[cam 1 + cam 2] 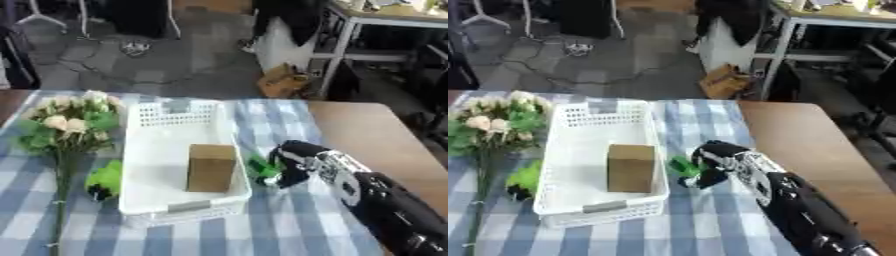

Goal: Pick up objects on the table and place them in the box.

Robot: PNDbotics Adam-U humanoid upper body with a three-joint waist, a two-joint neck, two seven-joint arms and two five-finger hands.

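- Our right hand [293, 162] curls its fingers around a small green object [259, 167], just right of the white basket [149, 200].
- One brown box [211, 167] already stands inside the basket, left of our hand.
- Farther left, a green toy [105, 180] and the flowers [66, 125] remain on the table; we judge the task partly done.

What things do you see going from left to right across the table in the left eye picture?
flowers → small green thing → white basket → brown box inside it → green object → right hand
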